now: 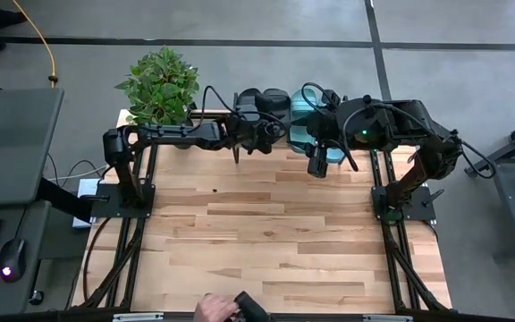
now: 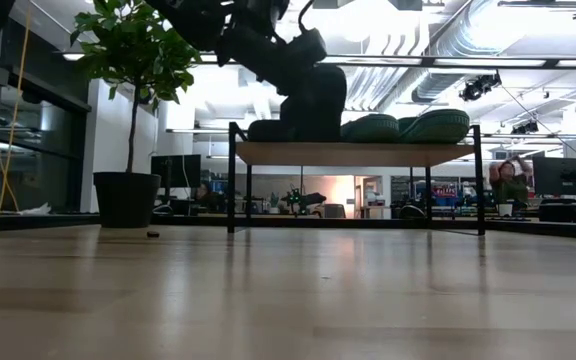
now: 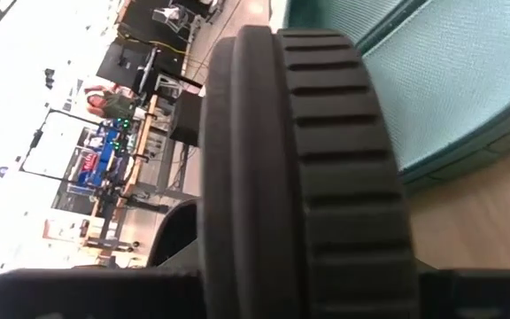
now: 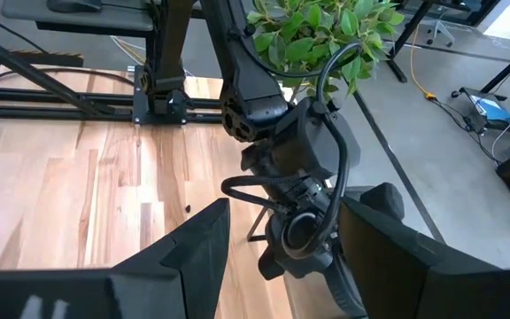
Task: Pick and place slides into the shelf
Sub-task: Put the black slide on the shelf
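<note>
The shelf (image 2: pixel 368 153) stands at the table's far edge. Two teal slides (image 2: pixel 408 126) lie on its plank top toward the right, and they also show in the high view (image 1: pixel 304 114). A black slide (image 2: pixel 268 130) lies at the plank's left. My left gripper (image 1: pixel 262 125) reaches over the shelf and is shut on a black slide (image 3: pixel 326 177) beside a teal slide (image 3: pixel 450 80). My right gripper (image 4: pixel 282 257) is open and empty, and it hovers over the shelf in the high view (image 1: pixel 318 163). My left gripper has the black slide between its two fingers. The slide's ribbed side (image 3: pixel 343 204) stands on edge and runs away along the fingers. The slide hides the fingertips. It is over the shelf's plank (image 3: pixel 485 213), close to the teal slide; whether it rests there I cannot tell.
A potted plant (image 1: pixel 159 85) stands at the far left next to the shelf. A person's hand (image 1: pixel 213 309) with a dark object is at the table's near edge. Bare tabletop (image 1: pixel 266 233) lies between the shelf and the near edge.
</note>
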You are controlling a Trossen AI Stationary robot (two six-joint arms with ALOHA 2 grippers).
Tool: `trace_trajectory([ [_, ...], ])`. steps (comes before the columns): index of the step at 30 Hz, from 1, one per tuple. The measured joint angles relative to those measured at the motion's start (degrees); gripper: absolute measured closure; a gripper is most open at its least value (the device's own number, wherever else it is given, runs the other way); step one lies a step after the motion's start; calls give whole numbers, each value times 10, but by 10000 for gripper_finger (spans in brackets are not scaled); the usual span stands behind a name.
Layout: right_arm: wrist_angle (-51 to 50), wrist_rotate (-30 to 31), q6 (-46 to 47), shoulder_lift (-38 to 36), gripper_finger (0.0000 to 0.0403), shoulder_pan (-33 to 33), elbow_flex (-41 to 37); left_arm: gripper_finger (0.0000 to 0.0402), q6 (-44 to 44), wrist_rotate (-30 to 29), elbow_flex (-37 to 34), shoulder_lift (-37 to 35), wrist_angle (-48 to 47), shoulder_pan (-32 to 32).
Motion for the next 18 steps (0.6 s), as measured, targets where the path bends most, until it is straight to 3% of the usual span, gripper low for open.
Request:
trace_trajectory([
  [18, 0, 0, 0, 0, 201, 0, 0, 310, -4, -39, -1, 1, -31, -44],
])
